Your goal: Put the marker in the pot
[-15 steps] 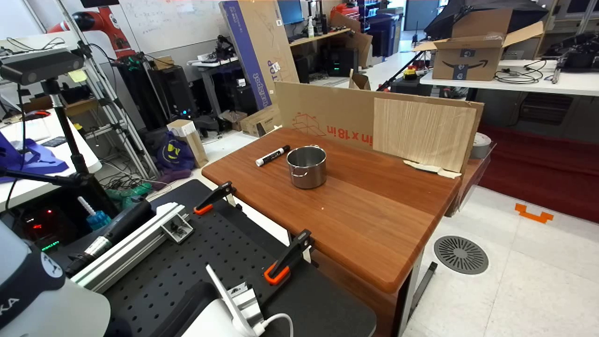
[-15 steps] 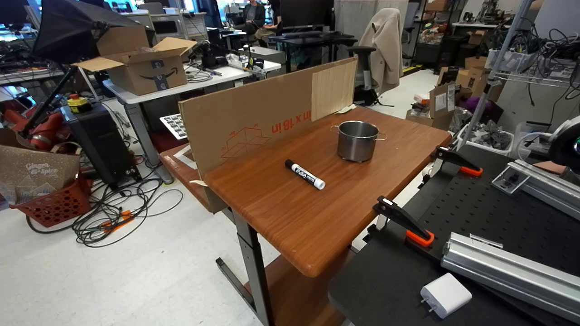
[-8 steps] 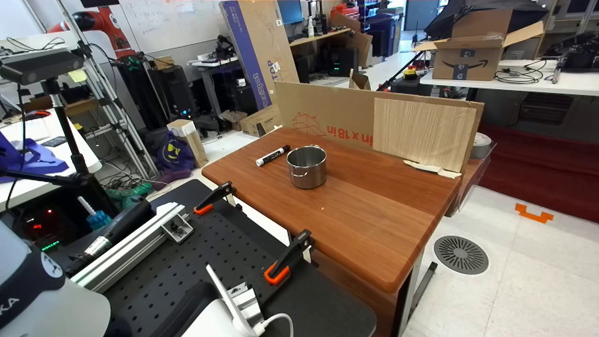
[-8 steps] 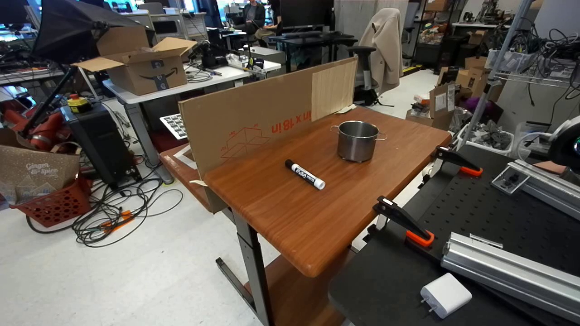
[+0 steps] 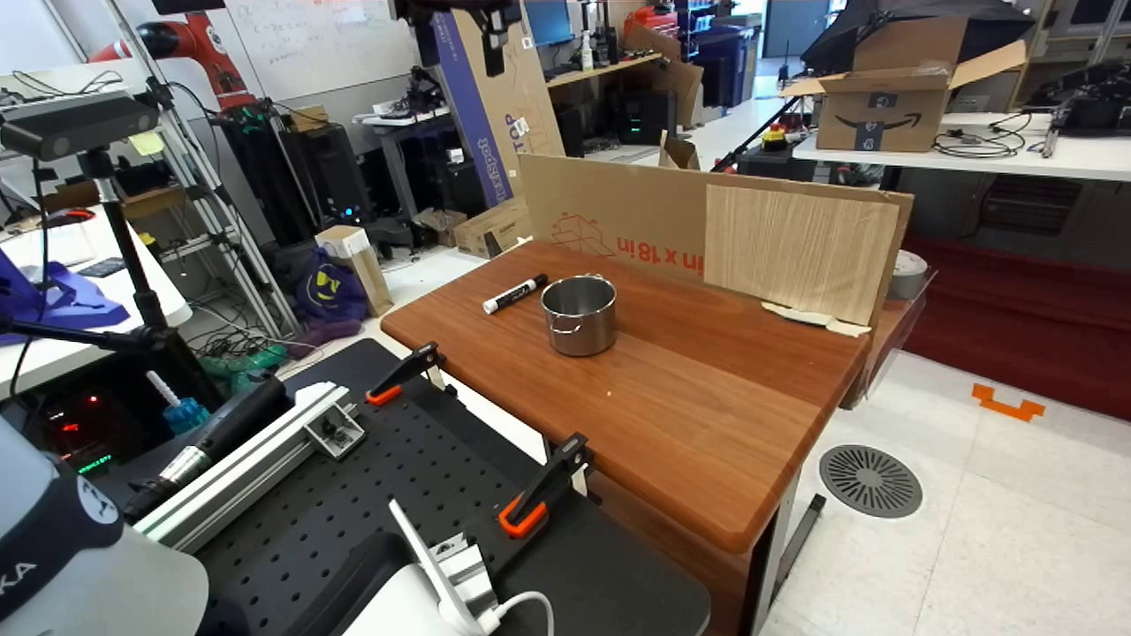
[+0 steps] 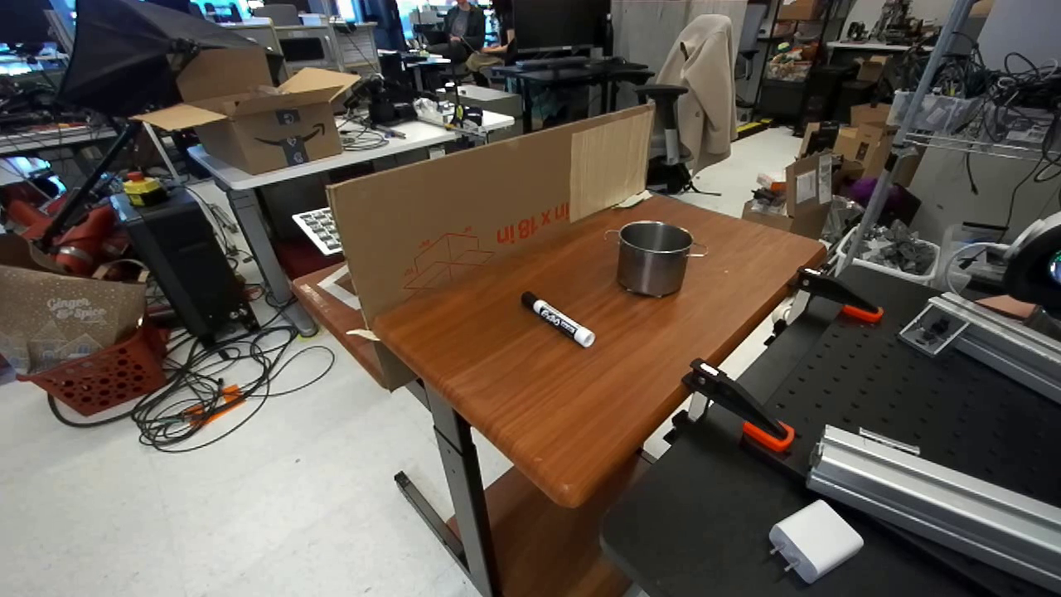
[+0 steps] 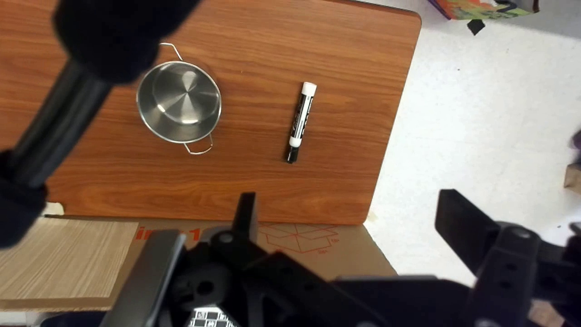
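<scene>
In an exterior view the marker [image 5: 515,294] lay flat on the desk [image 5: 698,424], between nine and ten o'clock of the pot [image 5: 580,327], its black end toward two; the gripper [image 5: 462,64] hung high at the top edge, near twelve o'clock of the marker and well apart from it. In an exterior view with a red basket [image 6: 108,381] toward nine o'clock, a printed carton [image 6: 79,332] stood in or just behind that basket, I could not tell which; there the marker lay at eight o'clock of the pot, not touching it, and the gripper was out of frame. In the wrist view the jaws stood wide apart and held nothing, and the marker lay at about three o'clock of the pot, its white end a little past twelve. The pot stood upright, and its bare, shiny bottom showed it was empty. The step in hand looked like the approach to the marker, with no grasp made. The gap between the jaws sat near five o'clock of the marker, so the next move seemed to call for a shift toward eleven, then a descent until they straddled the barrel, with little turning.
</scene>
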